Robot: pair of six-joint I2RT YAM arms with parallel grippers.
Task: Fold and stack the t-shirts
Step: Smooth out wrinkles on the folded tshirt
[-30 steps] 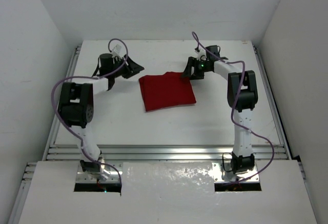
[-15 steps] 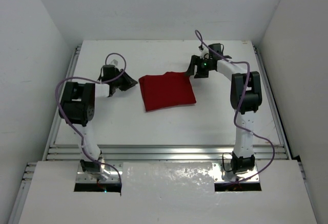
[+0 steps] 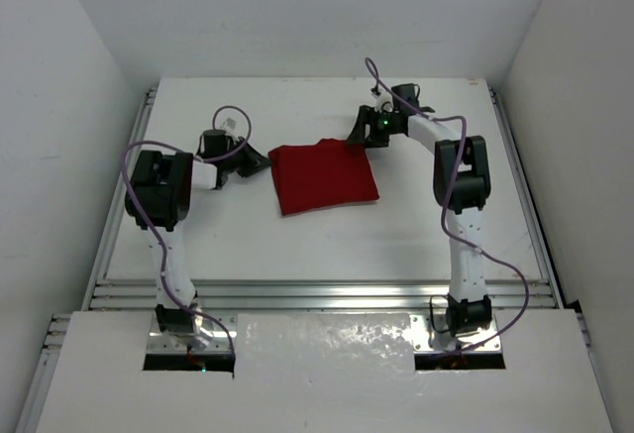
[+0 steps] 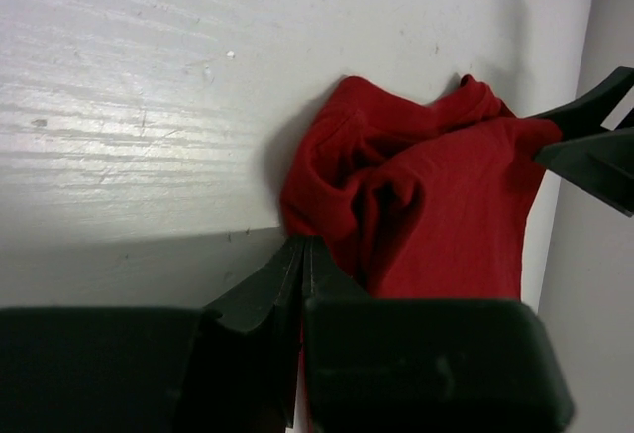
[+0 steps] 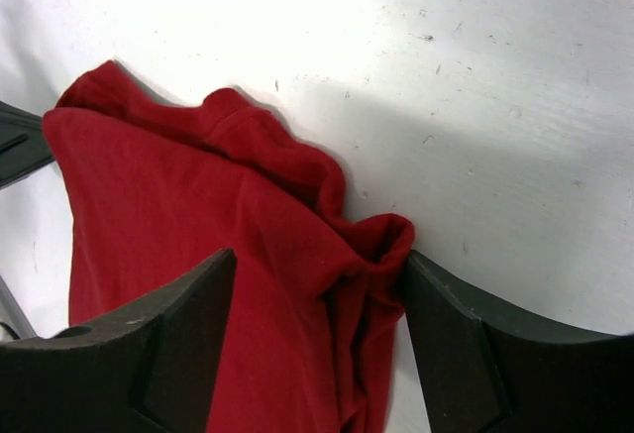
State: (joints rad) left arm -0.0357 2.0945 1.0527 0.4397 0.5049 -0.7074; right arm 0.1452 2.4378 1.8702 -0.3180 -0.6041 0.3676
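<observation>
The dark red t-shirt (image 3: 324, 176) lies folded into a rough square in the middle of the white table. My left gripper (image 3: 258, 160) is at its far left corner, low on the table. In the left wrist view its jaws (image 4: 302, 247) are shut, with the red cloth (image 4: 436, 205) just beyond their tips. My right gripper (image 3: 356, 137) is at the far right corner. In the right wrist view it (image 5: 317, 279) is open, its fingers (image 5: 168, 339) straddling the bunched corner of the t-shirt (image 5: 198, 215).
The white table (image 3: 248, 245) has metal rails along its left, right and near edges. White walls stand close on both sides and at the back. Cables loop over both arms.
My left gripper has moved down to the shirt's far left corner and closed there. My right gripper has shifted slightly left onto the far right corner. The shirt lies as before.
</observation>
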